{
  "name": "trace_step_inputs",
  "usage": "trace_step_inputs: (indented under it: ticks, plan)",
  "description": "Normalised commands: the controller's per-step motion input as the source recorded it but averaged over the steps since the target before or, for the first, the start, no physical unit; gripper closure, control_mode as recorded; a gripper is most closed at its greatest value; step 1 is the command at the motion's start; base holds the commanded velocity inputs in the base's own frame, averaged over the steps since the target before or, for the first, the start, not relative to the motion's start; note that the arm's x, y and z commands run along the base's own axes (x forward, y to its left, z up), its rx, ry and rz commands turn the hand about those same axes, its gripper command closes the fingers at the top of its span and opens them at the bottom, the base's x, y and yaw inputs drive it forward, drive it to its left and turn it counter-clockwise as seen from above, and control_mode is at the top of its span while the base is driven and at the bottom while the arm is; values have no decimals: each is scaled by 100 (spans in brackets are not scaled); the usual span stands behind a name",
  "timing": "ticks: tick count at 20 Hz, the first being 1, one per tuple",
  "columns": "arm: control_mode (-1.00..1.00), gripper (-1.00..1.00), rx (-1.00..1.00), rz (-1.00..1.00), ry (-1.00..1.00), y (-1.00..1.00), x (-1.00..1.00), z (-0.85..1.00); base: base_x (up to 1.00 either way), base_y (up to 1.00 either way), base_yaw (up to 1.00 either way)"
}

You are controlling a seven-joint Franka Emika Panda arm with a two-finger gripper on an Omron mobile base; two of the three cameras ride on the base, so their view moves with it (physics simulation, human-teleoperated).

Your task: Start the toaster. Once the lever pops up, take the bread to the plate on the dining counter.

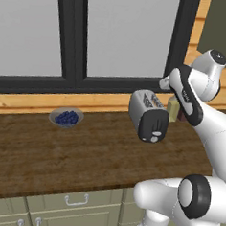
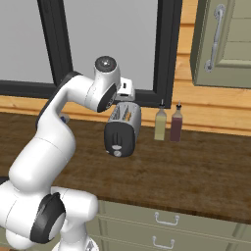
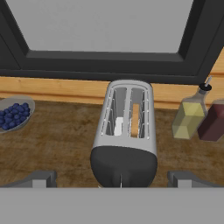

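Hanging over the brown wood-grain worktop (image 1: 82, 156), the gripper (image 3: 112, 183) looks down along its two dark fingertips (image 3: 39, 178), which stand far apart at either side of the hand view, jaws spread wide and holding nothing. Just past them sits the toaster (image 3: 124, 135), a rounded silver-grey body with a dark end panel turned toward the hand. On that panel in the right base view, the pale lever (image 2: 116, 146) shows above a small round knob (image 2: 117, 153). Two slots run along the top of the toaster; the right one, seen from the hand, holds the bread (image 3: 135, 119), a tan slice standing on edge inside it, while something pale lies low in the left slot. To the toaster's left on the worktop rests a small grey bowl of blueberries (image 1: 66, 117), well apart from it. To its right stand two bottles side by side, a yellowish one (image 2: 160, 125) and a dark red one (image 2: 176, 125). Behind all of these run a light wooden ledge (image 1: 39, 102) and a dark-framed window (image 1: 75, 40). Beige drawers (image 2: 162, 225) line the front below the worktop.
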Motion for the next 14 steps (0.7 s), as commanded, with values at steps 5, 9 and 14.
trace_step_inputs:
  ticks: [5,9,14]
  plan:
    - [-100,-100,0,0,0,0,0,0,0,0,0]
    - [-100,-100,0,0,0,0,0,0,0,0,0]
    - [-100,-100,0,0,0,0,0,0,0,0,0]
